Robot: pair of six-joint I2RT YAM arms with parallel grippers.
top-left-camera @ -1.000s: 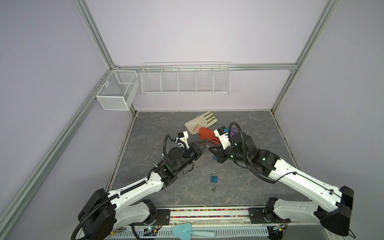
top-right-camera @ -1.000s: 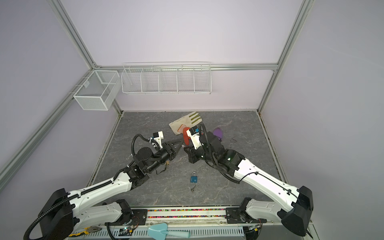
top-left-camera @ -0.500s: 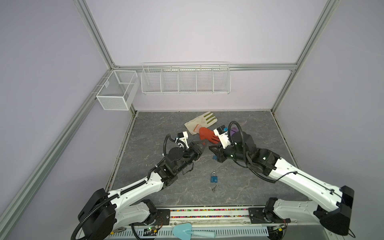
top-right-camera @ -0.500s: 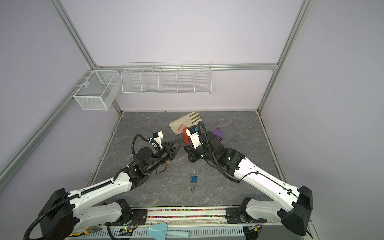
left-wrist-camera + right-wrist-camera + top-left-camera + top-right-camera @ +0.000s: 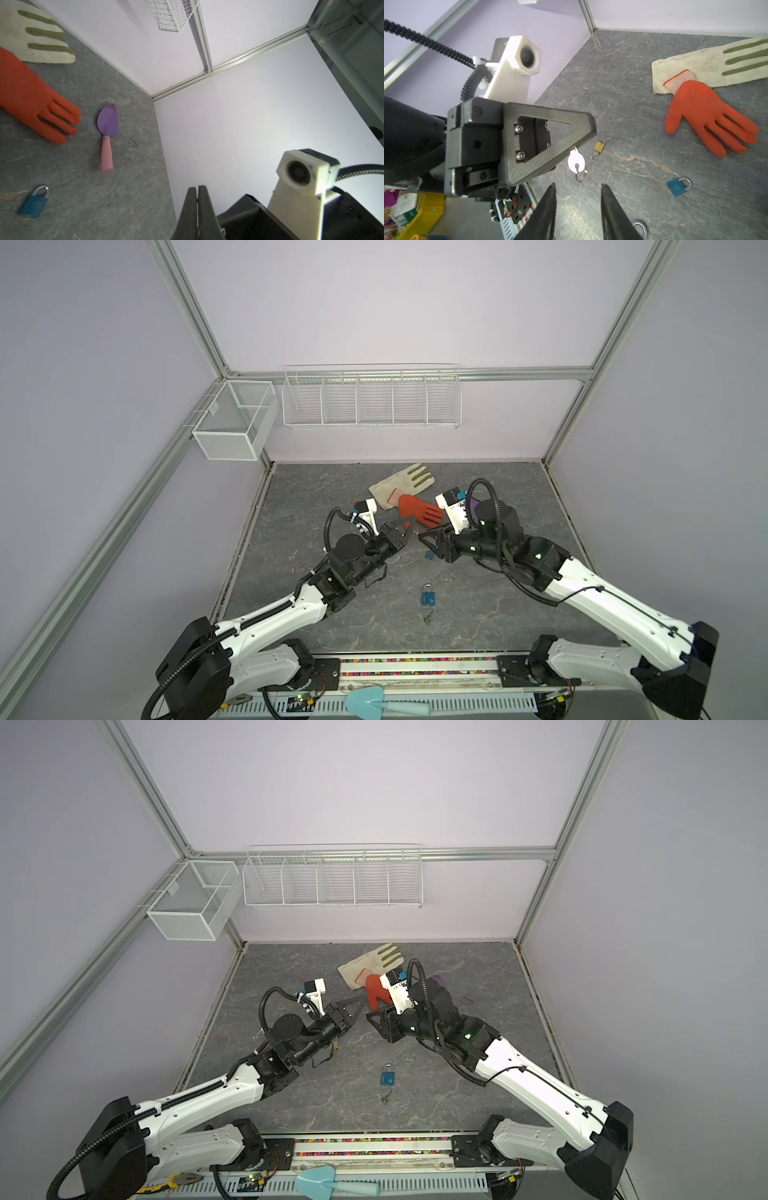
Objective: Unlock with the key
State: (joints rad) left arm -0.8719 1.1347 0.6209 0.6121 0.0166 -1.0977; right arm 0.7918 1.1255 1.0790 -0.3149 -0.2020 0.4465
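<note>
A small silver key point(image 5: 576, 161) with a wire ring hangs from the tip of my left gripper point(image 5: 409, 524), which is shut on its blade above the table's middle; in the left wrist view its fingers point(image 5: 192, 199) are pressed together. My right gripper point(image 5: 578, 185) faces it a short way off, open, with nothing between its fingers; both top views show it point(image 5: 368, 1016). A closed blue padlock point(image 5: 428, 595) lies toward the front with another small key point(image 5: 427, 617) beside it. A brass padlock point(image 5: 601, 146) lies with its shackle swung open.
An orange glove point(image 5: 417, 512) and a cream glove point(image 5: 401, 485) lie behind the grippers. A purple trowel point(image 5: 108, 133) rests near the back right. A further blue padlock point(image 5: 678, 186) lies below the right gripper. Wire baskets point(image 5: 372, 400) hang on the back wall.
My right gripper's jaws have opened and let go of the key, which now hangs from the shut left gripper alone. Both arms have hardly moved.
</note>
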